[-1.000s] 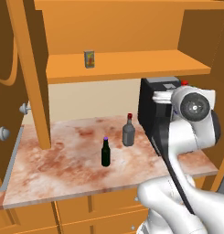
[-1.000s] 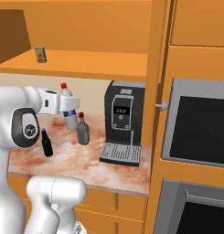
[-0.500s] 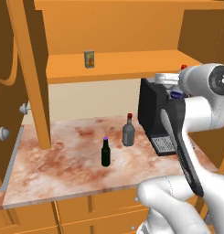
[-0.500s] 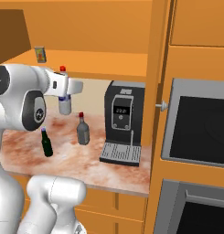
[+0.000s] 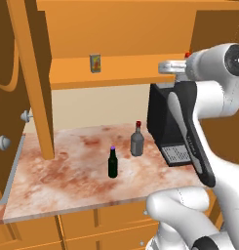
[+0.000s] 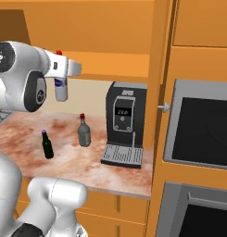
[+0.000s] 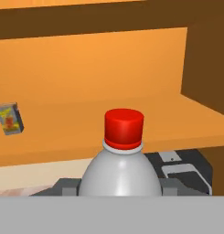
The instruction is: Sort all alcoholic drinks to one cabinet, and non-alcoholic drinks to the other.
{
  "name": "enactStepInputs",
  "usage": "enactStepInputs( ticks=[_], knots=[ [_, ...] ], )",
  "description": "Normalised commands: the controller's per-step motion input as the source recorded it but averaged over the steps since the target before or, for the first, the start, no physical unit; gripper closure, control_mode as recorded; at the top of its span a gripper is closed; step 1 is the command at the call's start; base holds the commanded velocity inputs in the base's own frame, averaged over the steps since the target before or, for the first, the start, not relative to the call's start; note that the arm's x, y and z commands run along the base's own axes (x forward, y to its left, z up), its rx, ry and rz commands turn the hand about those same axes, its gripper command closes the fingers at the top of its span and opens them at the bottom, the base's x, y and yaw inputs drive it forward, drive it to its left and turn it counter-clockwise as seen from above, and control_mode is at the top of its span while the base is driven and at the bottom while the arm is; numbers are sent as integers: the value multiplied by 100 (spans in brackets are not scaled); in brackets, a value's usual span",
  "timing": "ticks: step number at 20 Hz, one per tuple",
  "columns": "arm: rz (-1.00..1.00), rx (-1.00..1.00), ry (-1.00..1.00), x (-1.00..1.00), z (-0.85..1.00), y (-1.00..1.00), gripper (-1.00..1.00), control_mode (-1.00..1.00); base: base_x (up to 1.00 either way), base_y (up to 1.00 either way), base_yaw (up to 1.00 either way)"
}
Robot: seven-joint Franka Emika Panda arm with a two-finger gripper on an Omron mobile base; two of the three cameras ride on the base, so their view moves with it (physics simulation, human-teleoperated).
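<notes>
1. Although no writing can be read on it, one black coffee machine [image 6: 122,125] stands on the marbled counter [image 5: 67,176], with a small lit display on its front whose characters are too small to make out.
2. One open upper cabinet has a single orange shelf [image 5: 116,73] above the counter.
3. One white plastic bottle [image 6: 61,85] with a red cap and a blue label is held upright in the gripper [image 6: 64,69], lifted above the counter at about shelf height; the label's print is blurred. In the hand view its red cap [image 7: 124,128] faces the shelf.
4. The fingers [image 7: 63,186] sit on either side of the bottle's shoulder, seemingly pinching it.
5. One squat grey bottle [image 5: 137,140] with a red cap stands on the counter beside the coffee machine.
6. One slim dark beer bottle [image 5: 112,163] with a purple cap stands near it, closer to the counter's front edge.
7. One small yellow-green juice carton [image 5: 95,63] stands on the shelf, with a reddish picture but no legible text.
</notes>
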Motion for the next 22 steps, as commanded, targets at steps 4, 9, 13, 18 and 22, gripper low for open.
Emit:
enactStepInputs(
  ticks=[4,9,13,18,22],
  knots=[
    [6,0,-5,45,15,10,100,-100,0,0,0],
    [5,0,-11,50,6,8,100,-100,0,0,0],
    [5,0,-17,49,5,4,100,-100,0,0,0],
    [3,0,-15,52,10,5,100,-100,0,0,0],
    [1,0,-8,50,11,7,100,-100,0,0,0]
  ],
)
